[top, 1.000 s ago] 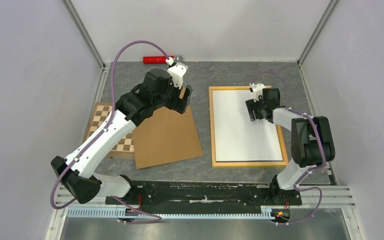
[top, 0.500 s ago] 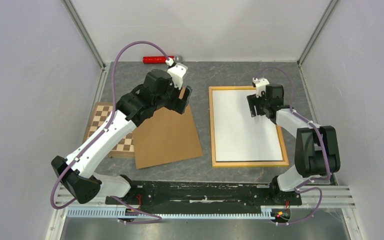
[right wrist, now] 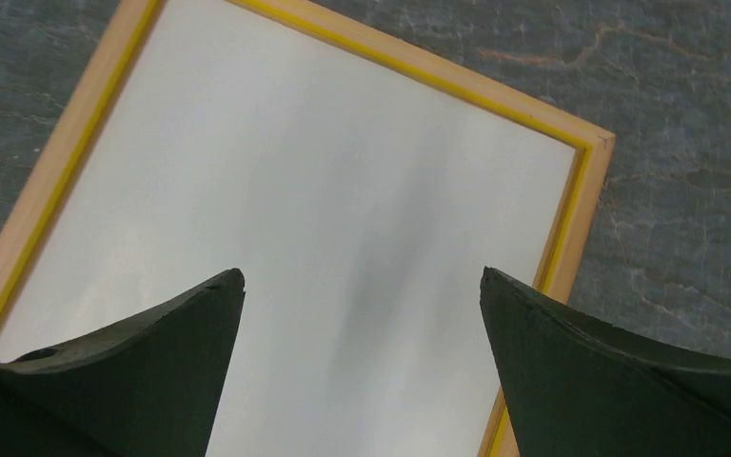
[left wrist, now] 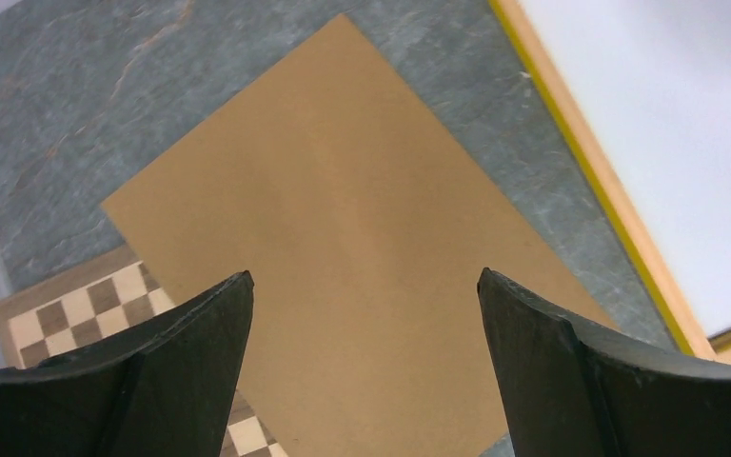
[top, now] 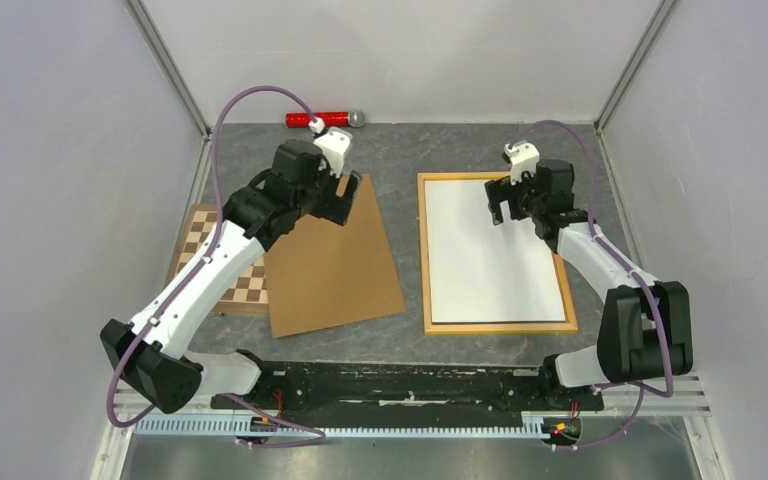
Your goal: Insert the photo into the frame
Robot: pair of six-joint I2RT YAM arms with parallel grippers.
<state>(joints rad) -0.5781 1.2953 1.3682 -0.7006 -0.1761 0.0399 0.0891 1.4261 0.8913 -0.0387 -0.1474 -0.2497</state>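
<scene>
The yellow-orange frame lies flat on the right of the table. The photo lies inside it with its plain white back up; the printed side is hidden. The frame and the photo also show in the right wrist view. My right gripper is open and empty, above the photo's far part. My left gripper is open and empty above the far end of the brown backing board. The left wrist view shows the board and a frame rail.
A brown-and-cream chessboard lies at the left, partly under the backing board. A red cylinder with a silver tip lies at the back edge. Grey walls close in both sides.
My right gripper has moved back toward the frame's far edge as the arm stretched out. My left gripper has shifted left and a little back over the board's far end.
</scene>
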